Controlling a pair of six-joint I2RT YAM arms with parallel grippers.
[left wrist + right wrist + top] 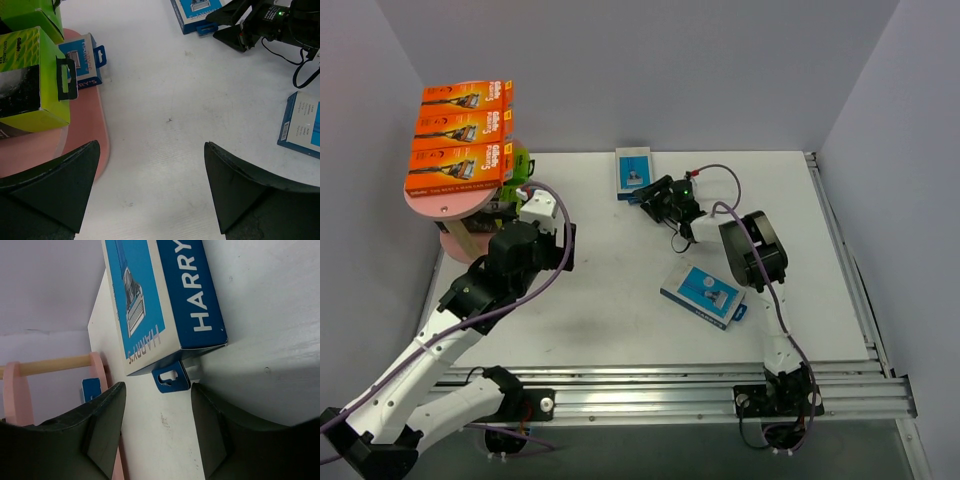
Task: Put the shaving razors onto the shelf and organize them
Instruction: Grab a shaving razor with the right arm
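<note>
Three orange razor packs (pixel 460 140) lie stacked in a row on the top board of the pink shelf (pixel 445 205). Lower down, lime-green packs (pixel 30 75) and a blue pack (pixel 85 60) rest on a pink board (pixel 85 130). One blue-and-grey pack (pixel 633 170) lies flat at the table's far middle. My right gripper (pixel 652 196) is open just short of it, a finger on each side of its blue hang tab (pixel 171 378) without touching. A second blue pack (pixel 703 293) lies nearer the right arm. My left gripper (pixel 151 144) is open over bare table beside the shelf, holding nothing.
Grey walls close in the table on the left, back and right. A metal rail (pixel 700 385) runs along the near edge by the arm bases. The right arm's cable (pixel 720 172) loops over the table behind its gripper.
</note>
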